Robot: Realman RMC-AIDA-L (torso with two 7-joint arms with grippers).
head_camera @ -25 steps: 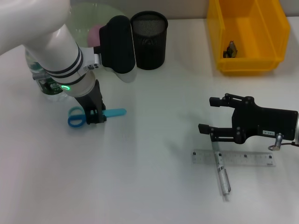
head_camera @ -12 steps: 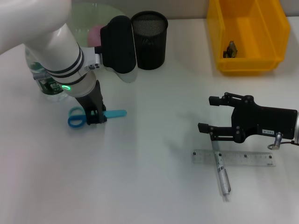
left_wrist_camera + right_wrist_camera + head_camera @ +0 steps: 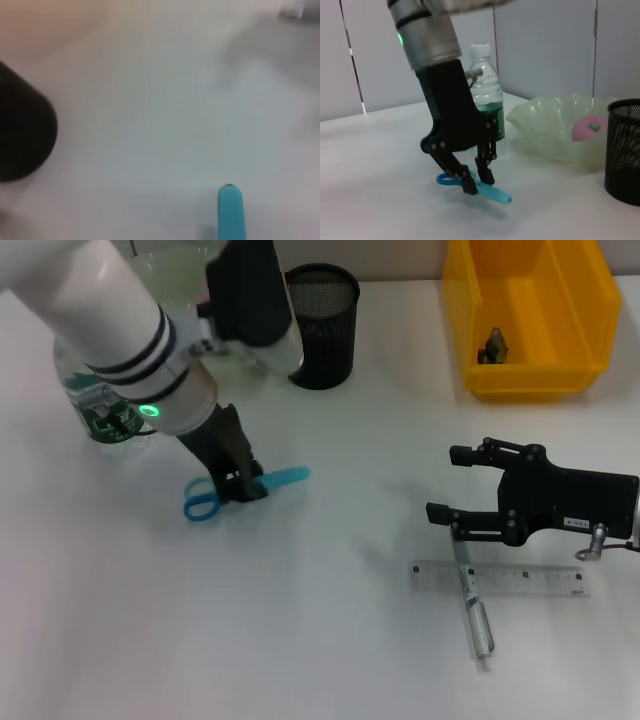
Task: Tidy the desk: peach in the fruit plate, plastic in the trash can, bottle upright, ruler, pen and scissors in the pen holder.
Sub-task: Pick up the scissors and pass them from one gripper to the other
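We have our left gripper [image 3: 243, 483] clamped on the scissors [image 3: 240, 491], pinching them near the pivot, and in the right wrist view they hang clear of the desk [image 3: 320, 640] with the covered blade tip tilted down. The pen holder [image 3: 322, 325] stands near, further back. The pinch looks narrow, so we judge the scissors could swing or slip loose as we carry them, and a tilted tip could catch the mesh rim and knock the cup over. The bottle [image 3: 100, 405] stands upright just beside our arm, so a wide sweep might topple it. Our right gripper [image 3: 442, 484] hovers with its jaws apart just above the ruler [image 3: 500, 579] and the pen [image 3: 476, 613] lying across it; both lie flat on the desk
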